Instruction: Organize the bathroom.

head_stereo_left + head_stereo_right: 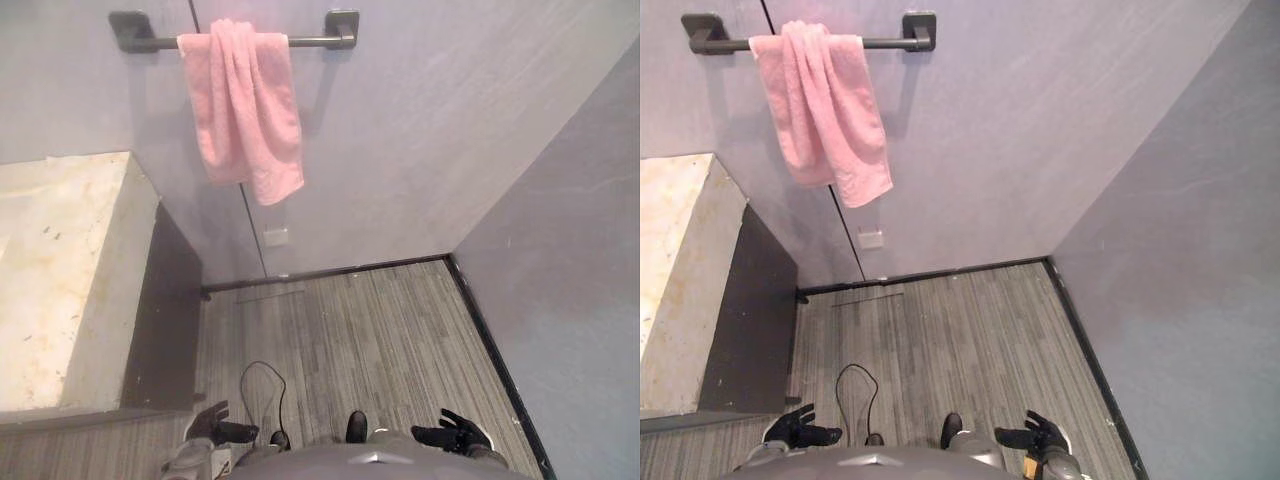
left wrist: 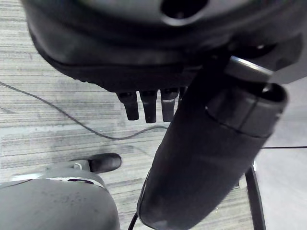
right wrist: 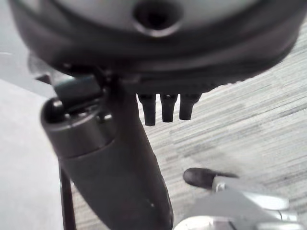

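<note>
pink towel draped over wall bar, right of counter | left hand low over floor, far below towel, fingers relaxed, empty | right hand likewise

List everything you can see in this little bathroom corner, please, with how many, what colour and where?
towel: one, pink, draped over the rail, hanging down the wall
towel rail: one, dark grey, fixed high on the back wall
counter: one, pale stained top with a dark side, at the left
wall plate: one, white, low on the back wall under the towel
floor: grey striped planks, with a dark skirting strip along the walls
left hand: one, dark, low near the floor, fingers relaxed, holding nothing
right hand: one, dark, low at the right, fingers relaxed, holding nothing
</note>
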Robot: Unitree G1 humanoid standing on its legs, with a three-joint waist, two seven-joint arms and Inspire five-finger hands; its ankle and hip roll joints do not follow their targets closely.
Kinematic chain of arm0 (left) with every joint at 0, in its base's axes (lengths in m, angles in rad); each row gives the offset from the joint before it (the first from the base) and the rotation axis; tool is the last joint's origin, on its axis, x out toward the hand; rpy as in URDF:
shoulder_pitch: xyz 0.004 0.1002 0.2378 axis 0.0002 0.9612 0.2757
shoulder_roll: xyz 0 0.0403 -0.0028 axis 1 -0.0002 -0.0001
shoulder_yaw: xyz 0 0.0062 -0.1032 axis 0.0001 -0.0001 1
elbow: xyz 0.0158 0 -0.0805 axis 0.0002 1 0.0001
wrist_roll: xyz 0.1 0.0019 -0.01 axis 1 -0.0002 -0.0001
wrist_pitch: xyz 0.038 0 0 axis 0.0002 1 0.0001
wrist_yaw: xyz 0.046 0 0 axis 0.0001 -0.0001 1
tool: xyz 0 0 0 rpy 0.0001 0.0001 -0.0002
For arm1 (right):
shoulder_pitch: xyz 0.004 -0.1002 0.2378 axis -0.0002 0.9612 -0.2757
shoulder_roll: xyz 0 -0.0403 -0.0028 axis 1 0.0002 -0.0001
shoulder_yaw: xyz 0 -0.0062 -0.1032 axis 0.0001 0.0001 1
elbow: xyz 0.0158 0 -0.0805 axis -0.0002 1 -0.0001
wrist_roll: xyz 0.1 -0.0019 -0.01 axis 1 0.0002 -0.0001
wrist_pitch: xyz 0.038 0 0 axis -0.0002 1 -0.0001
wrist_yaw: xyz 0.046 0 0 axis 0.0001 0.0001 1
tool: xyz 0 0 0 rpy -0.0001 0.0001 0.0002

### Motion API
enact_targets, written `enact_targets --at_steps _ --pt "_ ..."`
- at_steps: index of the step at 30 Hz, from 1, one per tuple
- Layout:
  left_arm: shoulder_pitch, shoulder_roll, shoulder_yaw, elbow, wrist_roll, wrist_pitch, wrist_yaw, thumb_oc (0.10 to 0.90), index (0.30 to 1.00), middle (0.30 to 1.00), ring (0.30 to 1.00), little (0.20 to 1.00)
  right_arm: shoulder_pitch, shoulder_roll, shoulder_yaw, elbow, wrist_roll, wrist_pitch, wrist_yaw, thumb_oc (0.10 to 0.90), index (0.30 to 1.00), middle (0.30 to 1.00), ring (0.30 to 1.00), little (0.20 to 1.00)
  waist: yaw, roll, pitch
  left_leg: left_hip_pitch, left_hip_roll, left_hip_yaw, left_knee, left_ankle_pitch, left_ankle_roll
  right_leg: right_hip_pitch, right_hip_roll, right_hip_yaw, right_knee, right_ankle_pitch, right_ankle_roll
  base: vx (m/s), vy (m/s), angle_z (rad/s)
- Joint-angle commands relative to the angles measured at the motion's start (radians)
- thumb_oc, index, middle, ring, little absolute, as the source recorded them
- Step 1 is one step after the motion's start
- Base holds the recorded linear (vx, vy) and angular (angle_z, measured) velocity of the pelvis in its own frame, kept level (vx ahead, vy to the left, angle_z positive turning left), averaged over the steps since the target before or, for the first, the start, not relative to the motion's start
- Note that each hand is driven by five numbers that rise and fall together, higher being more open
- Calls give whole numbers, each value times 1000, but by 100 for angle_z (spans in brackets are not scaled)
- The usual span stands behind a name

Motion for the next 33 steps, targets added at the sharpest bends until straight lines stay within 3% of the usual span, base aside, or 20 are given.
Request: enact_targets --at_steps 1,13,16,25,32,33 --pt "-54 -1 -24 40 14 -1 -38 800 900 900 900 900 -62 -29 26 47 -7 -8 34 800 900 900 900 900 -3 11 -32 -27 24 64 53 -35 -40 29 -16 18 29 -85 106 0 0 0" --pt "-54 5 -18 40 -21 -7 -26 800 900 900 900 900 -65 -31 34 40 8 -1 50 800 900 900 900 900 -3 10 -40 -21 17 66 49 -39 -34 29 -15 20 29 -86 106 2 -3 0" --pt "-56 3 -13 44 -27 30 -33 800 900 900 900 900 -67 -28 39 38 6 5 63 800 900 900 900 900 -2 10 -39 -21 18 64 52 -39 -34 31 -12 21 30 -87 106 16 -25 0" --pt "-63 1 -10 41 -40 51 -40 800 900 900 900 900 -73 -26 58 22 -35 -26 91 800 900 900 900 900 -2 11 -36 -29 24 61 77 -42 -37 32 -9 19 36 -94 99 16 -33 0" --pt "-79 23 21 1 -103 -7 -42 800 900 900 900 900 -83 -48 81 -85 9 -99 139 800 900 900 900 900 3 5 -25 -60 26 51 160 -59 -44 37 -10 20 54 -107 83 28 -62 2" --pt "-94 45 42 -75 -143 -29 -37 800 900 900 900 900 -90 -75 92 -211 27 -97 144 800 900 900 900 900 5 -6 -16 -94 24 47 228 -75 -43 37 -13 31 63 -111 73 14 -89 4"
